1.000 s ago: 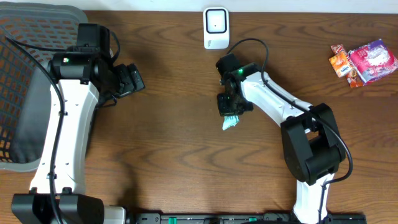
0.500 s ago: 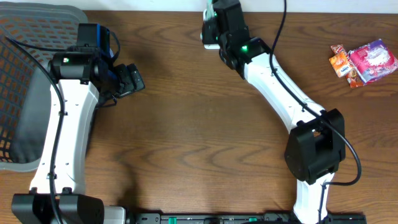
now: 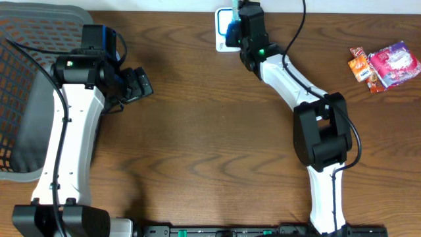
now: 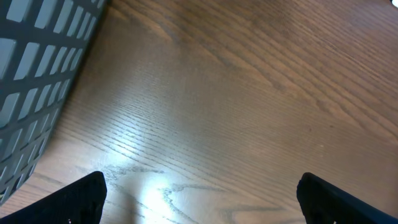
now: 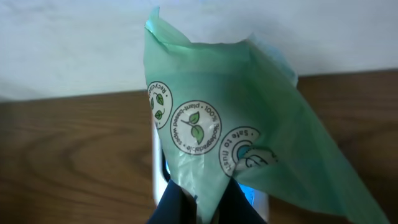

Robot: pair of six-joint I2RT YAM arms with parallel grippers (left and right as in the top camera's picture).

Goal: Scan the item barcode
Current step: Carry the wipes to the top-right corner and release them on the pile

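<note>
Two arms work at a brown wooden table (image 3: 197,145) that fills the overhead view. A grey mesh basket (image 3: 26,79) takes up the far-left corner, with part of it running off the edge of the picture.

The left arm (image 3: 69,138) rises from the near edge on the left and bends towards the centre, just beside the basket. The right arm (image 3: 296,85) reaches from the near right across to the far edge at the middle of the table.

A cluster of red and orange snack packets (image 3: 385,66) lies at the far right, well apart from both arms. A white scanner (image 3: 222,43) stands at the far edge in the centre, and the right arm's head covers only its right part from above.

The green packet (image 5: 224,137) is held up directly in front of the scanner, between it and the wrist camera. It is a pale, crumpled pouch printed with round leaf badges. A blue glow shows at its lower edge.

The right gripper (image 5: 198,200) is clamped on the packet's lower point, and the pouch fans upward and to the right from the dark fingertips (image 5: 171,202).

The left gripper (image 4: 199,193) hangs over bare wood with its jaws spread wide and nothing between them.
</note>
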